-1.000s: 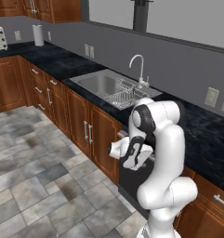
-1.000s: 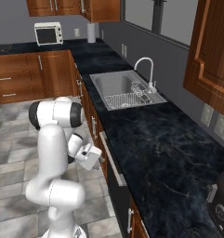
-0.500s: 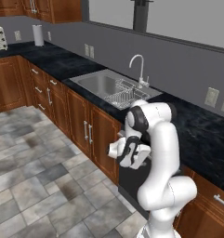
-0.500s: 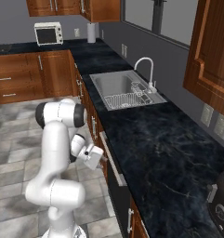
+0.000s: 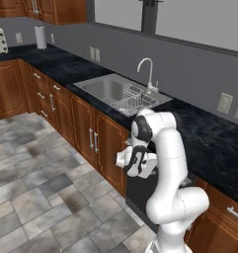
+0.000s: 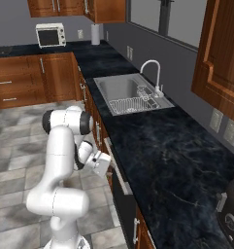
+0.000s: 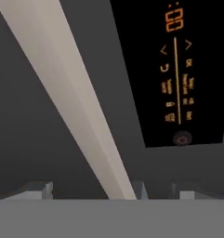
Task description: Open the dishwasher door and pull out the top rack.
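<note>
The dishwasher door [image 7: 34,139] is showing flat dark grey, its pale bar handle [image 7: 76,102] slanting from upper left to bottom centre; the gripper [image 7: 108,188] fingers are spreading either side of it.

We see the dishwasher door [image 7: 48,139] as a flat dark grey panel set under the black counter, closed and upright, its pale silver bar handle [image 7: 71,100] running across it beside a black control strip [image 7: 178,69] with orange markings.
</note>
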